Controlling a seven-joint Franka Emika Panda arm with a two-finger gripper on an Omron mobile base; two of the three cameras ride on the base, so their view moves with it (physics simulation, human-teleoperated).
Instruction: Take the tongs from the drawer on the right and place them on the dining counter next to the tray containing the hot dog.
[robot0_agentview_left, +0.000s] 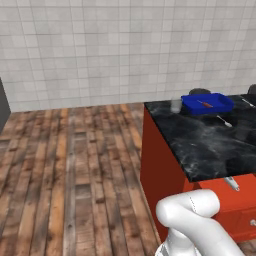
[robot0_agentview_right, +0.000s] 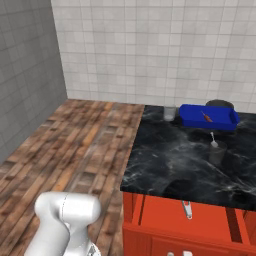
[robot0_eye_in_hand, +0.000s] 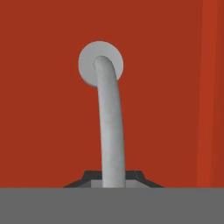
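Taking the dining counter as our landmark, we are reading the scene from its left end across. At the far side of its black top the blue tray is sitting, with the hot dog lying inside it.

At the counter's near edge, just below the marble lip, the drawer is standing pulled out from the red body. The tongs are lying in it, close under the lip. From the right base camera the tongs are showing their long axis running from the counter outward toward the drawer's front, with the tray and hot dog well apart from them across the counter's top.

In the hand view, the gripper is pressing its tips together on a curved silver handle mounted on a glossy red front.

We are judging that front to be the drawer's. So the tongs are lying behind it, back toward the counter and above the hand. The hand must let go, rise over the front and come down across the tongs' long axis.
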